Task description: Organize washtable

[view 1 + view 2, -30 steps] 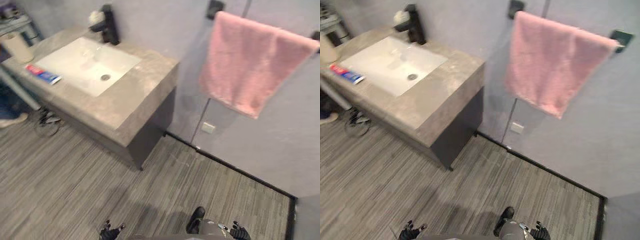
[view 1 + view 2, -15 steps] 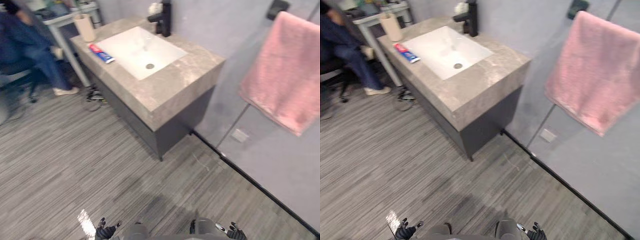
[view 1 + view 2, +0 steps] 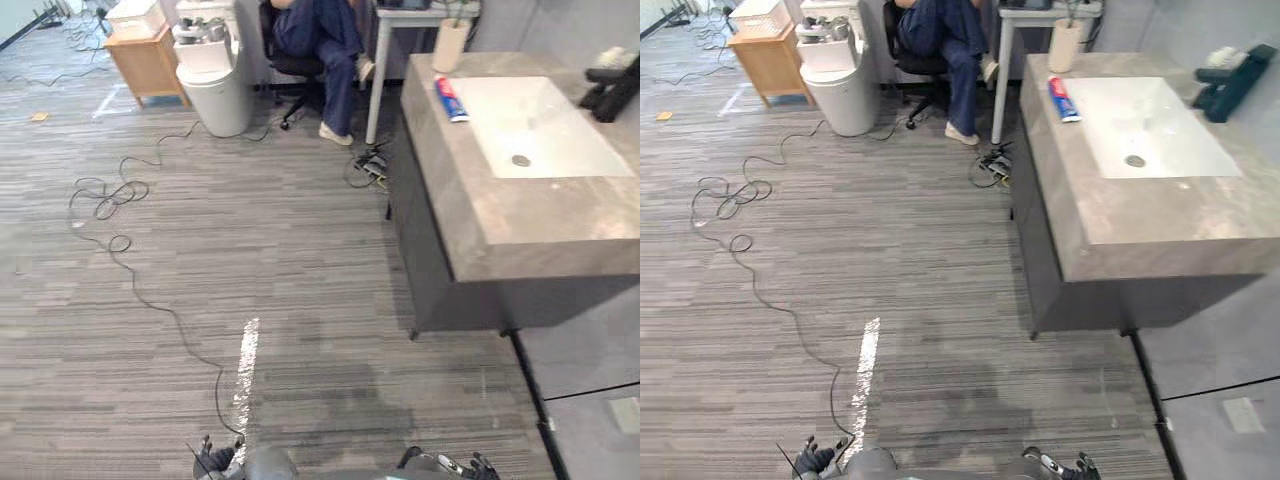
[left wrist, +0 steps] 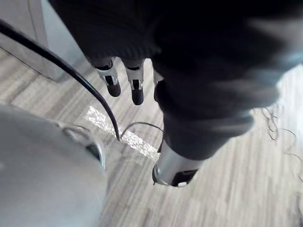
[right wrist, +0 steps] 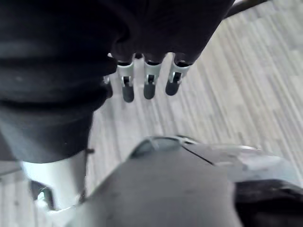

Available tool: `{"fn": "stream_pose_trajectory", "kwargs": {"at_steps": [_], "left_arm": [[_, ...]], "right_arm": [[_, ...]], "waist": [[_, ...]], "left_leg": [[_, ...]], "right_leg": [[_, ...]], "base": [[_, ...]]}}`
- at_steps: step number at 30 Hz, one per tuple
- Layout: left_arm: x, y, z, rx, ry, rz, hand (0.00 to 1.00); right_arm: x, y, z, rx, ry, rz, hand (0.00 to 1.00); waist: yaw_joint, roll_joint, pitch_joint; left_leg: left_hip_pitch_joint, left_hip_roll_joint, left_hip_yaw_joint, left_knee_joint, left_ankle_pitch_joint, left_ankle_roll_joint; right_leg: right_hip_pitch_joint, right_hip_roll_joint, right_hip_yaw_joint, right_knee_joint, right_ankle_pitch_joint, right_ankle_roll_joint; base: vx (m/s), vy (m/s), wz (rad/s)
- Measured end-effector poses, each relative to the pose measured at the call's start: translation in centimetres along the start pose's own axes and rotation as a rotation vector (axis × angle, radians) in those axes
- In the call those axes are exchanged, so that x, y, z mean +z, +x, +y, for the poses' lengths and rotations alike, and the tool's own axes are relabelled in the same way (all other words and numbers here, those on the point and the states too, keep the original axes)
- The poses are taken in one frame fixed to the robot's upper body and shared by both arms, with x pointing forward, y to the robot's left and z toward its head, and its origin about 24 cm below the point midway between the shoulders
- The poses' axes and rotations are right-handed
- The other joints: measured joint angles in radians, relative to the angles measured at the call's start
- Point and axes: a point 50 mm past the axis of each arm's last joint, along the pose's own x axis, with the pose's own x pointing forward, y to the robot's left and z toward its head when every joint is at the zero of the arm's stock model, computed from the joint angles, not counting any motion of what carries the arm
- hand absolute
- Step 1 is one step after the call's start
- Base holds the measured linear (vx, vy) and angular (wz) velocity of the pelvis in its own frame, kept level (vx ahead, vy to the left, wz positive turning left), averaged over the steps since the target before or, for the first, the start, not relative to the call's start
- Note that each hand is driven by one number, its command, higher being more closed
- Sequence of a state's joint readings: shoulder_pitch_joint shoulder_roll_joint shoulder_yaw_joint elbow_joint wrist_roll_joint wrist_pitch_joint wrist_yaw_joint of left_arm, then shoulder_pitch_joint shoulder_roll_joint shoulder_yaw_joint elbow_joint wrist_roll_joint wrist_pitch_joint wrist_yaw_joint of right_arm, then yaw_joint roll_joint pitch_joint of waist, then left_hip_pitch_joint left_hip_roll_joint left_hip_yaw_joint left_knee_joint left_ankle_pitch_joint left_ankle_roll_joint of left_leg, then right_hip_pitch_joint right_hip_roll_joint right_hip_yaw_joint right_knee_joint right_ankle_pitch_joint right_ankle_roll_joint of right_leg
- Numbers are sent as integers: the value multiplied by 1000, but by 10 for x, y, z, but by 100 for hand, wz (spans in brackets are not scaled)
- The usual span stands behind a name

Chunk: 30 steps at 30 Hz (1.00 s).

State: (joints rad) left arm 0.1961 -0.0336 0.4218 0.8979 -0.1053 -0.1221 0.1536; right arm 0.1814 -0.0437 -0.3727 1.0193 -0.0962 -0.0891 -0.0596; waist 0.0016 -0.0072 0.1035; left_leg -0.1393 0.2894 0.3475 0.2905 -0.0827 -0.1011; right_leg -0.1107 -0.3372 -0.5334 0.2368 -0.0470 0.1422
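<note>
- The left hand [image 4: 112, 80] hangs with its fingers straight and relaxed. It holds nothing and touches nothing, with only the striped floor [image 3: 300, 250] past the tips.
- The right hand [image 5: 148, 81] is the same: loose, straight fingers, empty, over the floor.
- In the eye views both hands sit at 6 o'clock at the bottom edge, well apart from the desk [image 3: 540, 225].
- The desk, a grey stone top with a white basin [image 3: 545, 125], lies at 2 o'clock.
- A toothpaste tube [image 3: 447, 98] lies flat on the desk just beside the basin's left rim. Its long axis runs about 12 to 6 o'clock, with the red end towards 12 and the blue end towards 6.
- A beige cup [image 3: 450, 45] stands upright near the tube's red end, at the desk's far corner.
- The right eye view shows the whole black tap [image 3: 1230, 80] at the basin's 3 o'clock side. The left eye view cuts it off at the edge.
- A seated person [image 3: 320, 35] is at 12 o'clock, a white toilet [image 3: 210, 70] and a wooden cabinet [image 3: 145, 55] at 11.
- The wrist views show the fingers close up; the eye views show the desk.
</note>
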Motion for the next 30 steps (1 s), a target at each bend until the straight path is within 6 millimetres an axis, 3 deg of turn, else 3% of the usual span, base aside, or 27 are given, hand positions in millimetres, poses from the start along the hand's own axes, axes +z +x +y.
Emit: {"fn": "stream_pose_trajectory", "kwargs": {"at_steps": [3,5,6,7,8,9,10,11,13,14,15,16,17,18,19,21,22,23,24,25,26,27,28,30], "left_arm": [[4,4,9,6,58,-4,0],[4,4,10,0,79,-2,0],[3,3,6,-15,94,-2,0],[1,3,3,-26,104,2,0],[-4,0,-3,-49,134,14,0],[-6,-1,-6,-62,167,15,0],[-8,-1,-1,-52,186,17,0],[-11,-2,3,-45,208,23,0],[-6,0,5,-46,227,8,0],[0,2,3,-52,247,-11,0],[10,6,3,-59,277,-39,0],[20,8,-4,-76,311,-79,0],[22,8,-13,-105,336,-89,0],[20,4,-39,-189,391,-98,0],[23,0,-56,-249,427,-133,0],[19,-4,-68,-284,449,-138,0],[20,-7,-76,-315,483,-155,0],[20,-9,-80,-336,502,-167,0],[20,-12,-85,-360,532,-182,0],[20,-15,-91,-383,552,-198,0],[19,-15,-89,-382,555,-201,0],[18,-17,-87,-371,542,-206,0],[19,-17,-85,-358,536,-215,0],[27,-16,-83,-342,538,-243,0]], "right_arm": [[-5,0,6,6,34,35,0],[-5,0,5,0,50,40,0],[-5,0,2,-11,68,38,0],[-2,1,-2,-23,87,28,0],[3,2,-9,-45,111,4,0],[3,1,-12,-55,131,-2,0],[1,0,-9,-47,137,3,0],[-2,-1,0,-27,149,10,0],[-3,-2,4,-17,163,12,0],[-5,-3,10,-5,176,19,0],[-11,-5,15,2,183,38,0],[-19,-9,12,-8,189,46,0],[-21,-10,14,-4,191,53,0],[-29,-12,13,-9,192,92,0],[-34,-15,6,-23,194,96,0],[-34,-16,2,-34,198,86,0],[-33,-17,1,-37,199,75,0],[-33,-17,2,-36,199,73,0],[-33,-17,3,-31,198,72,0],[-32,-17,6,-25,195,70,0],[-31,-17,4,-31,187,64,0],[-26,-16,2,-33,169,47,0],[-21,-15,3,-33,154,25,0],[-6,-12,9,-19,133,-29,0]], "waist": [[-13,-26,-2],[-13,-31,-2],[-20,-16,13],[-31,2,17],[-51,35,28],[-50,53,43],[-46,44,44],[-47,28,43],[-50,1,50],[-53,-7,50],[-75,-32,45],[-98,-54,47],[-110,-49,64],[-109,-40,77],[-101,-14,69],[-106,-4,61],[-110,11,50],[-117,4,49],[-129,-12,41],[-125,-15,40],[-120,-10,40],[-108,10,32],[-91,-1,19],[-91,-2,12]], "left_leg": [[-9,-92,-38,-38,-12,-15],[-18,-146,-52,19,-60,9],[-49,-160,-72,93,-120,16],[-52,-168,-82,118,-141,31],[-21,-186,-96,114,-158,59],[32,-192,-98,79,-161,65],[68,-194,-90,48,-159,73],[102,-194,-80,2,-147,92],[118,-202,-70,-46,-141,102],[121,-210,-70,-85,-137,109],[144,-245,-72,-146,-132,104],[127,-253,-83,-96,-160,127],[137,-250,-91,-102,-115,83],[174,-257,-97,-128,-113,81],[202,-240,-94,-143,-120,69],[229,-208,-87,-136,-137,44],[220,-177,-76,-53,-165,16],[191,-153,-75,32,-181,-4],[112,-108,-92,244,-183,-29],[60,-51,-103,443,-145,-89],[47,-18,-96,522,-113,-105],[25,34,-83,649,-20,-78],[-1,53,-74,728,54,-57],[-56,56,-74,796,-32,23]], "right_leg": [[44,-57,-26,-80,85,18],[63,-118,-40,-62,93,7],[64,-155,-40,7,78,-43],[58,-174,-31,60,73,-114],[17,-191,65,175,120,-290],[-60,-171,219,329,108,-257],[-109,-114,290,441,36,-174],[-148,-34,296,520,-53,-156],[-182,60,254,519,-133,-157],[-205,115,242,465,-160,-139],[-222,161,236,329,-170,-130],[-217,185,243,182,-165,-131],[-204,191,256,186,-114,-174],[-185,192,256,199,-101,-174],[-161,200,235,190,-111,-173],[-129,231,226,175,-134,-177],[-98,263,230,159,-149,-185],[-85,274,229,156,-158,-189],[-60,290,233,149,-167,-184],[-23,323,256,145,-172,-197],[-5,344,280,145,-176,-206],[23,380,329,142,-182,-216],[47,391,377,134,-189,-229],[90,394,444,97,-190,-231]], "base": [[-37,368,63],[-30,286,30],[-88,323,33],[-97,326,51],[-73,381,31],[-5,272,10],[32,233,-19],[48,44,-15],[58,12,4],[143,-24,37],[303,-35,81],[333,-48,100],[317,-52,88],[338,-15,28],[280,11,-1],[293,-11,-21],[333,-40,-22],[325,-67,-22],[334,-69,-41],[349,-65,-64],[388,-17,-125],[403,44,-156],[511,101,-176],[433,152,-109]]}}
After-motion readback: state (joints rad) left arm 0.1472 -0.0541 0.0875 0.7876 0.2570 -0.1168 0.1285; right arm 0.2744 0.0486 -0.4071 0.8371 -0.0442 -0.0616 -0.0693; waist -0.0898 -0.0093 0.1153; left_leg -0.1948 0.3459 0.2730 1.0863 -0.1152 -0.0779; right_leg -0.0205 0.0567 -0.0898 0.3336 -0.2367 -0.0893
